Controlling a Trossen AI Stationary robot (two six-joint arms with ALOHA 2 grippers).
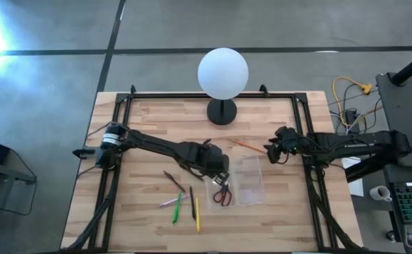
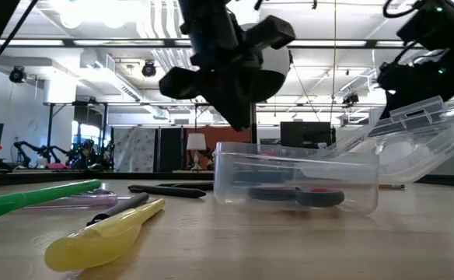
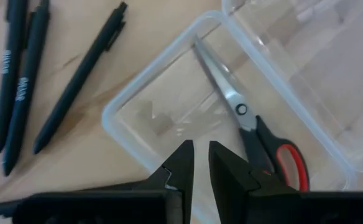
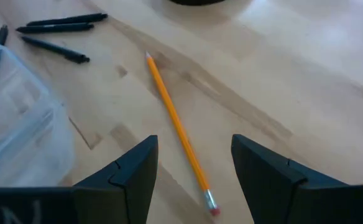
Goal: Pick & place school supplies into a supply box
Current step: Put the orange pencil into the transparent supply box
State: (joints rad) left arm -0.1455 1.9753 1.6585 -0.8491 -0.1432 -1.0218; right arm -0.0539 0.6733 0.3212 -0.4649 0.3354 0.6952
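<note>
The clear supply box (image 3: 116, 115) lies open on the table, its lid (image 1: 251, 180) folded out toward the right. Red-handled scissors (image 3: 231, 99) lie flat inside its tray. My left gripper (image 3: 200, 165) hovers over the tray's far left part beside the scissors' blades, fingers a narrow gap apart and holding nothing. My right gripper (image 4: 194, 171) is open above the orange pencil (image 4: 175, 130), one finger on each side of its eraser end; the pencil lies flat on the wood. Three dark pens (image 3: 20, 68) lie beside the box. Green (image 1: 177, 209), yellow (image 1: 197, 214), pale and brown pens lie toward the near edge.
A white globe lamp (image 1: 223, 70) on a black stand sits at the table's far middle. Black rails (image 1: 118, 148) run along the left and right sides. In the low view the yellow pen (image 2: 103, 233) and green pen (image 2: 33, 198) lie closest.
</note>
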